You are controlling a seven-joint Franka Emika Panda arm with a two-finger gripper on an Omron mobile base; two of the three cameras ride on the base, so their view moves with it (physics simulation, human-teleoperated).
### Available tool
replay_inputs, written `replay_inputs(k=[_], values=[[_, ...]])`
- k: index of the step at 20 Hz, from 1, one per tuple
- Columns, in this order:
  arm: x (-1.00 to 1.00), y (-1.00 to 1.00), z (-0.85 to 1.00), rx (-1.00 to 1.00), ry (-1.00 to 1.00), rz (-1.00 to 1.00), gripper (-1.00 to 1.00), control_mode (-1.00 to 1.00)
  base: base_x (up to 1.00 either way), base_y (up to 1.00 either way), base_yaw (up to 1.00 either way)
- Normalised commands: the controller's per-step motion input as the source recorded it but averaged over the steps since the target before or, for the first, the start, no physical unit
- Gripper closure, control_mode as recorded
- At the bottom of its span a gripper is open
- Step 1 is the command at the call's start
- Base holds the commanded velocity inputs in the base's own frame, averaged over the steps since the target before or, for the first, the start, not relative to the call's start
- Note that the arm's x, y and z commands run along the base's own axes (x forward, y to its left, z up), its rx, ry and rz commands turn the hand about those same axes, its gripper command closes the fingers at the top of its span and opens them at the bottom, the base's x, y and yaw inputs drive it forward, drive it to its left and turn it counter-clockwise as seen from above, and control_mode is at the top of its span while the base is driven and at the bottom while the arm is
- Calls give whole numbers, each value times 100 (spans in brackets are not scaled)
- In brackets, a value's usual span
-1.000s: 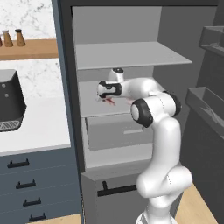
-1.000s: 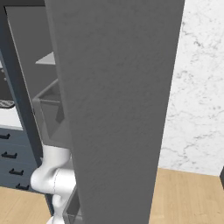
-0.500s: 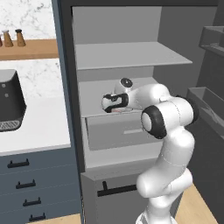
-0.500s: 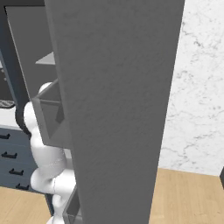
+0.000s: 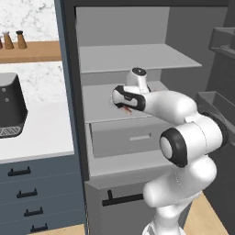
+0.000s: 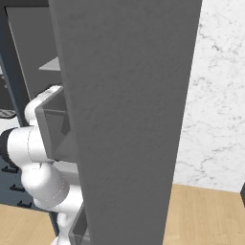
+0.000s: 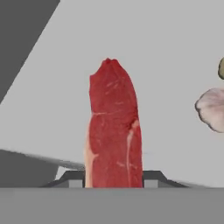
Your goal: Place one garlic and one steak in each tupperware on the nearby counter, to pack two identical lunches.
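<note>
Steak (image 7: 114, 127) clamped in gripper (image 7: 113, 178), long axis pointing straight out from fingers, garlic (image 7: 212, 108) beside

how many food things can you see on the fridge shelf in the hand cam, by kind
steak: 1, the red strip, held in the jaws
garlic: 1, pale bulb at the right edge, cut off by the frame
unclear olive-brown bit at the right edge: 1, too little showing to name
total: 3
</note>
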Motion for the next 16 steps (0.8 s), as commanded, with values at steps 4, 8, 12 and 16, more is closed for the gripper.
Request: replay_inputs(k=[4,8,12,16], values=[[-94,-9,61,3,21,-7,100,-100,0,0,0],[-100,-2,-1,0,-18,-3,100,-100,0,0,0],[-100,-18,3,2,-23,0,100,-100,0,0,0],[-97,-49,62,4,9,0,100,-100,0,0,0]])
